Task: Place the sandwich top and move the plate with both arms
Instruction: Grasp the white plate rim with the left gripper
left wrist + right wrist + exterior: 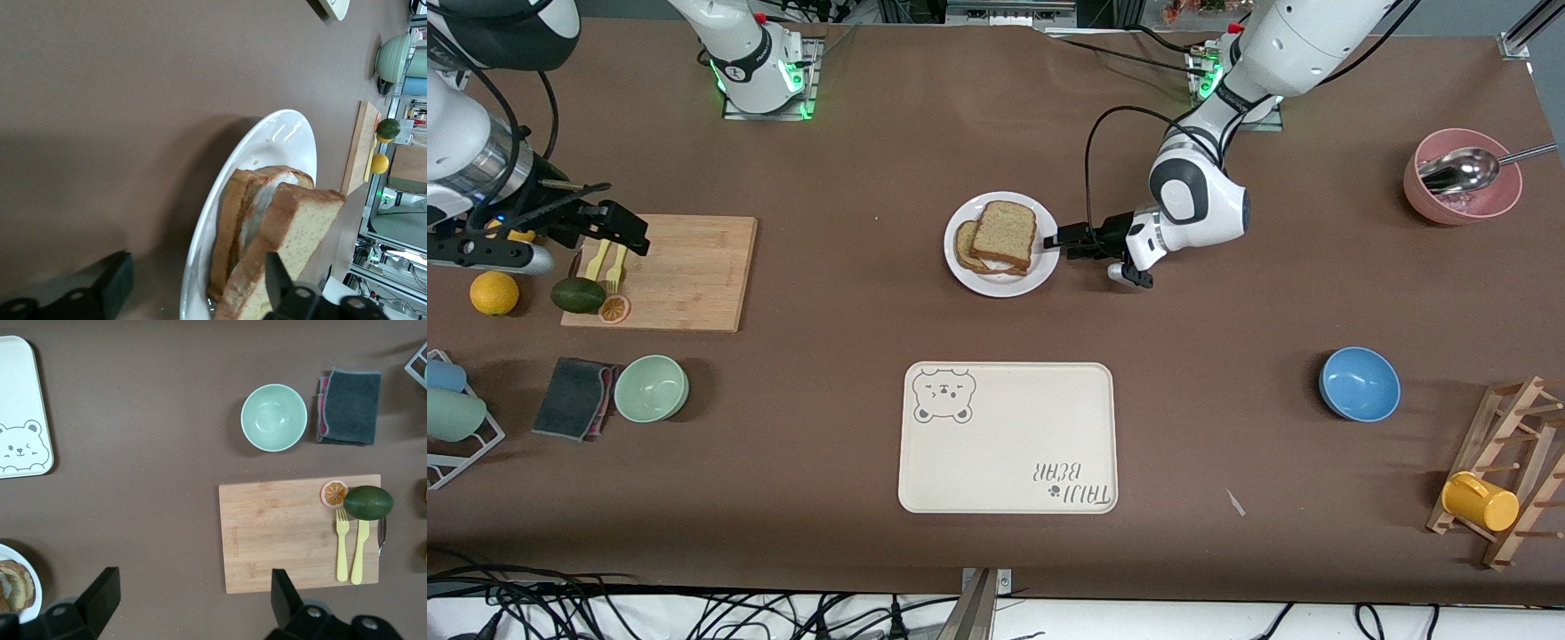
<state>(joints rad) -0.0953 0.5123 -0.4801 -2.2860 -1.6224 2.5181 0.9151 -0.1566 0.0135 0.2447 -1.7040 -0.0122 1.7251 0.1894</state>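
White plate [960, 264], speckled light-brown sandwich top [1005, 233]; cream bear-print tray [1009, 437] at its 6 o'clock; brown table [871, 133].

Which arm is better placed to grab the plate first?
Left. The left hand sits at the rim of the round glossy white plate, fingers straddling it. The right hand waits, open, over the bamboo cutting board.

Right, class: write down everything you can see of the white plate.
The plate is round, glossy and white, with a shallow raised rim, and sits flat on the brown table, farther from the front camera than the bear tray. It carries a stacked sandwich, its top slice of speckled brown bread lying askew. The left gripper sits at its rim with jaws straddling the edge, not yet clamped.
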